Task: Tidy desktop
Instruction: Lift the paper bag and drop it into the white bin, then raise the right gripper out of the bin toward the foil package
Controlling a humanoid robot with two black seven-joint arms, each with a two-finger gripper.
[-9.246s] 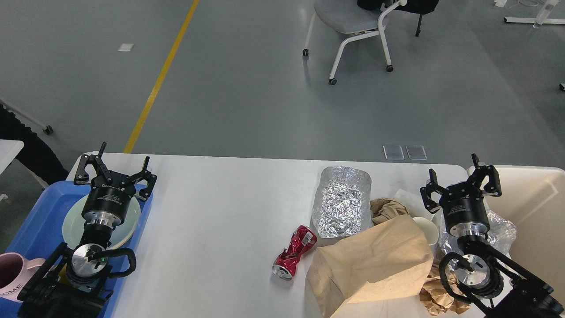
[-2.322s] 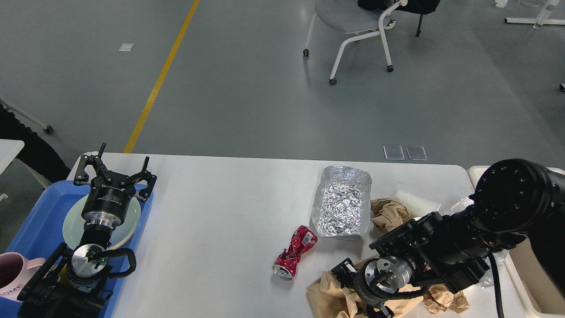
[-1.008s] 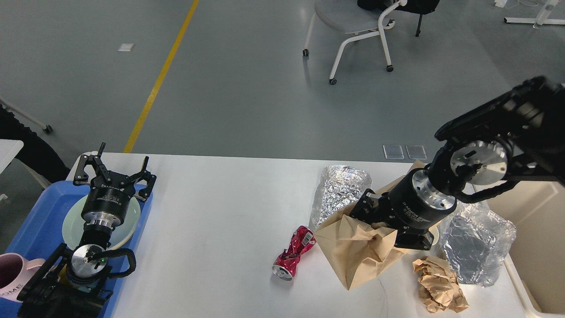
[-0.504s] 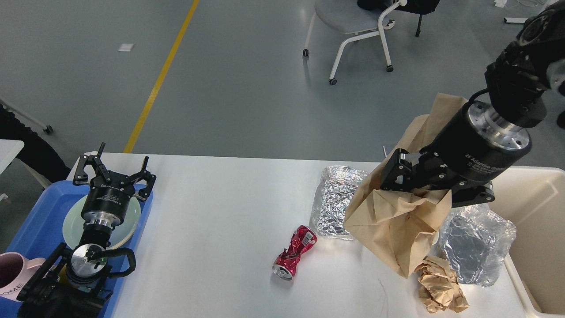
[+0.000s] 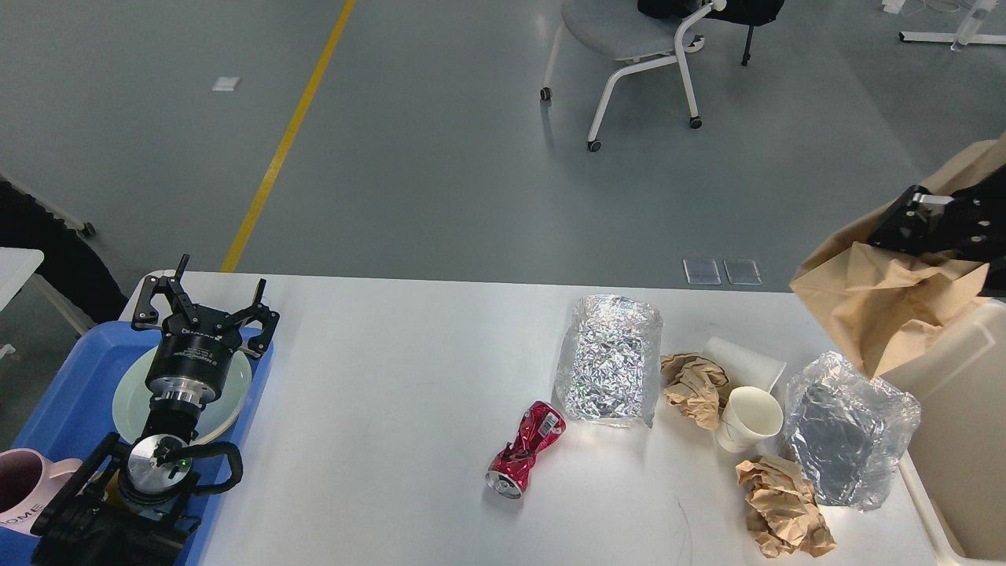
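The white desktop (image 5: 393, 377) carries litter on its right half: a crushed red can (image 5: 525, 450), a foil tray (image 5: 609, 360), two crumpled brown paper wads (image 5: 692, 381) (image 5: 786, 507), a white paper cup (image 5: 748, 417), a second cup (image 5: 743, 358) lying behind it and a foil-and-plastic container (image 5: 849, 428). My right gripper (image 5: 904, 228) is at the right edge, shut on a brown paper bag (image 5: 888, 306) that hangs over the beige bin (image 5: 959, 393). My left gripper (image 5: 216, 291) is open above the blue tray (image 5: 71, 393), holding nothing.
The blue tray holds a pale green plate (image 5: 130, 397) and a pink mug (image 5: 20, 487). Beyond the table are grey floor, a yellow line and a chair (image 5: 629, 47). The desktop's left and middle show bare white surface.
My right gripper has lifted the brown paper bag off the desktop and carried it right, over the bin. The cups and paper wads it covered now show. The left arm has not moved.
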